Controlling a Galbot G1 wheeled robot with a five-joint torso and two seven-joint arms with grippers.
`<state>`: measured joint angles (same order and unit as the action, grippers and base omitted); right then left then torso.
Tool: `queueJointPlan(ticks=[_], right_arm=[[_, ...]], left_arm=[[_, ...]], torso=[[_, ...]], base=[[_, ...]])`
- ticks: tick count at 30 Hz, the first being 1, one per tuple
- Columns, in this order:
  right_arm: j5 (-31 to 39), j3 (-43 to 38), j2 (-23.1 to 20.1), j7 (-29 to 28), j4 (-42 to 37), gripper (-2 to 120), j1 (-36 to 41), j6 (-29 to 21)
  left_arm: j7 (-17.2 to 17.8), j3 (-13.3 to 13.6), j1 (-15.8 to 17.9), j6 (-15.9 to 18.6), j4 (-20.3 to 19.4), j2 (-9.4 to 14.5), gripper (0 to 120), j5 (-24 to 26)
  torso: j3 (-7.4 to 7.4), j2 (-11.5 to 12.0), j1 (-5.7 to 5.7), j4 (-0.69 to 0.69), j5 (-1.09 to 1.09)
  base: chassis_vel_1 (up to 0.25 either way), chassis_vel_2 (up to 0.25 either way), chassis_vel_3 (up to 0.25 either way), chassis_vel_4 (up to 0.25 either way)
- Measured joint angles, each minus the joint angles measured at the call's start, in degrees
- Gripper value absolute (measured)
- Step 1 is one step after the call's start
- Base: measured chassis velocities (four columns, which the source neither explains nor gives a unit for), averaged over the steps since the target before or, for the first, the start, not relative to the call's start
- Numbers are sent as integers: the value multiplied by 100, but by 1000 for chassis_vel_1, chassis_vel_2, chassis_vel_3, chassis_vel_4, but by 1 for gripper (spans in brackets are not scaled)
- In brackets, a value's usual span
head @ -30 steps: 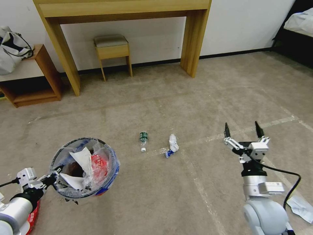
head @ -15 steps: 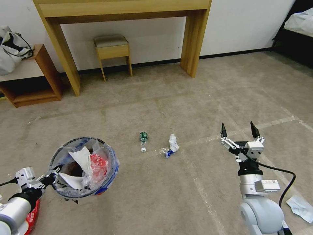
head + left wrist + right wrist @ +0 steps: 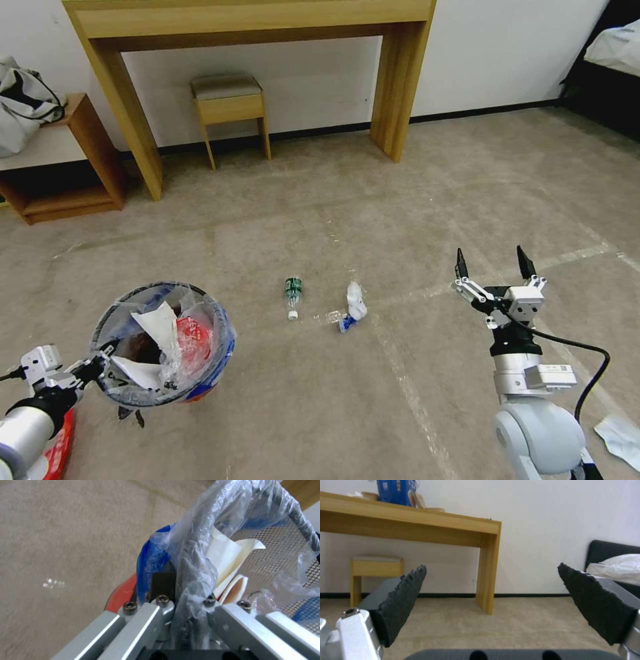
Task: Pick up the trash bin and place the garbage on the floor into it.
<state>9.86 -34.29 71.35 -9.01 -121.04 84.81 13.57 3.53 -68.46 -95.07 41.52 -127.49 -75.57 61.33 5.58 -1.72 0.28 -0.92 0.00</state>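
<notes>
While I've got the head view up: left gripper at about 8 o'clock is pinching the rim of the trash bin, so it rides along off the floor, I'd guess. Green-labelled bottle and crumpled paper lie near centre, well apart from the bin. Right gripper hovers at 4 o'clock, jaws wide, presumably ready to grab.

Left wrist view: jaws clamped on the bag-wrapped rim, white scraps inside.

Right wrist view: pads spread, pointing at the desk, holding nothing.
</notes>
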Motion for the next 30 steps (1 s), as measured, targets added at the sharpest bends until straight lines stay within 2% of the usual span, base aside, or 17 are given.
queueJointPlan(ticks=[30], right_arm=[[61,66,-6,4,134,100,-63,110]], left_arm=[[0,25,55,-12,92,-24,1,-41]], torso=[[0,0,0,-1,-1]], base=[[-140,144,138,-147]])
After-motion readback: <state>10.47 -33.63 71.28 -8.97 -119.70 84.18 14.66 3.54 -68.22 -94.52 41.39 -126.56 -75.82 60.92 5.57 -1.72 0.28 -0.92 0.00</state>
